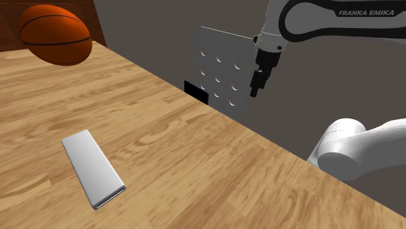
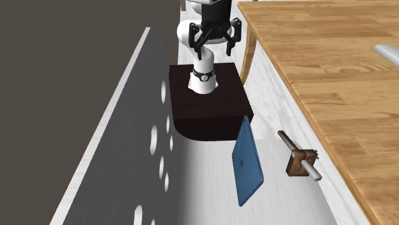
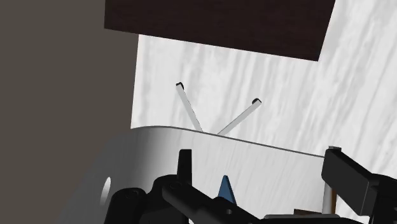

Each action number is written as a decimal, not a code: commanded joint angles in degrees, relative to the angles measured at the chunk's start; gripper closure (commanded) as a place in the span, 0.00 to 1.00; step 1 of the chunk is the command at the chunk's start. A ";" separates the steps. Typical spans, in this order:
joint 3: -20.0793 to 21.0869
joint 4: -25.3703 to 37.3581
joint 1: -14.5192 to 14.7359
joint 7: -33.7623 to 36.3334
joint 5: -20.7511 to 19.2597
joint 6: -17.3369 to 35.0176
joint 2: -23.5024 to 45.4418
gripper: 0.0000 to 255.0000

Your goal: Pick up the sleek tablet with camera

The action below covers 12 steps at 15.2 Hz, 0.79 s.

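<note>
A flat silver-grey tablet [image 1: 94, 168] with rounded corners lies on the wooden table [image 1: 195, 149], toward the shoulder view's lower left; its end shows at the second exterior view's right edge [image 2: 387, 52]. A blue tablet [image 2: 247, 163] stands on edge on the white floor between the stand and the table; its tip [image 3: 224, 189] shows between my fingers in the wrist view. My gripper [image 1: 256, 85] hangs beyond the table's far edge, in front of a grey panel. It is open [image 2: 211, 46], fingers apart [image 3: 257, 164], with nothing held.
A basketball [image 1: 55, 34] rests at the table's back corner. A grey panel with round holes [image 1: 221, 71] stands beside the table [image 2: 128, 147]. A small wooden block with a metal rod [image 2: 300, 163] lies on the floor near the blue tablet. The dark stand [image 2: 208, 105] is behind it.
</note>
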 commanded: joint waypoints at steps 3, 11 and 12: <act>1.09 2.55 0.08 1.69 0.35 2.15 4.84 0.00; 4.76 15.74 -0.16 8.44 0.00 7.49 24.05 0.00; 5.12 17.73 -0.21 9.29 -0.23 7.78 26.44 0.00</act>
